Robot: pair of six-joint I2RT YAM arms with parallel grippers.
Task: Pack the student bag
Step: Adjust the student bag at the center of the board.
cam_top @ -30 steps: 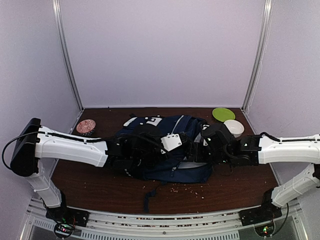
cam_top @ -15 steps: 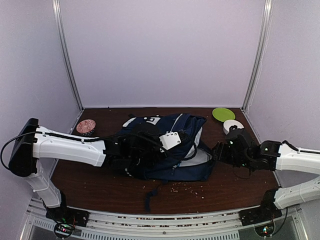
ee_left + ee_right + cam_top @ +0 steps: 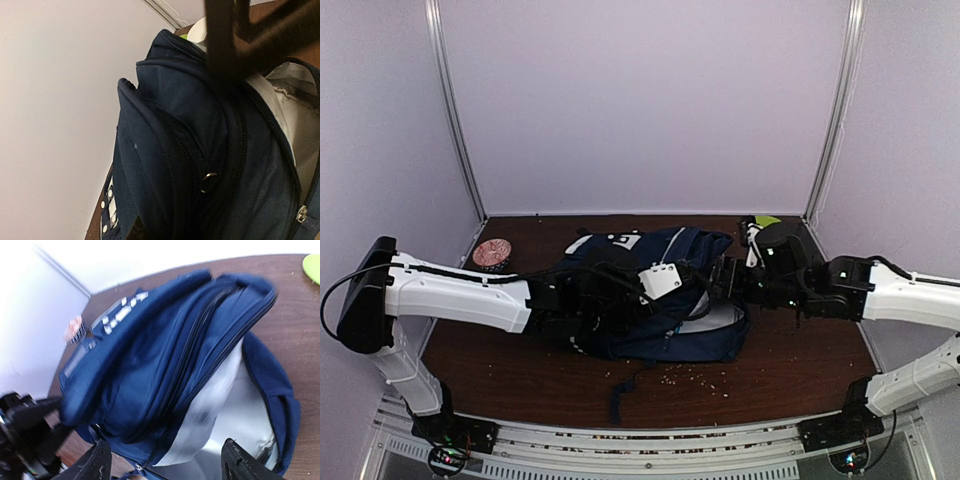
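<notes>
The student bag (image 3: pixel 665 330) lies on its side in the middle of the table, navy blue, with its main zip parted and the light grey lining (image 3: pixel 235 410) showing. My left gripper (image 3: pixel 678 292) is shut on the bag's upper flap and holds it raised. In the left wrist view navy fabric (image 3: pixel 190 150) fills much of the frame. My right gripper (image 3: pixel 720 275) hovers at the right side of the opening. In the right wrist view it (image 3: pixel 167 460) stands open with nothing between its fingers.
A green plate (image 3: pixel 767 221) sits at the back right, partly behind the right arm. A pink round item (image 3: pixel 492 252) lies at the back left. Small crumbs (image 3: pixel 690 375) and a loose bag strap (image 3: pixel 617 395) lie near the front edge. The booth walls stand close on three sides.
The right gripper pulled back to the right from the bag's opening, then came back toward it, higher up, and now hides the white bowl. The left arm has held still.
</notes>
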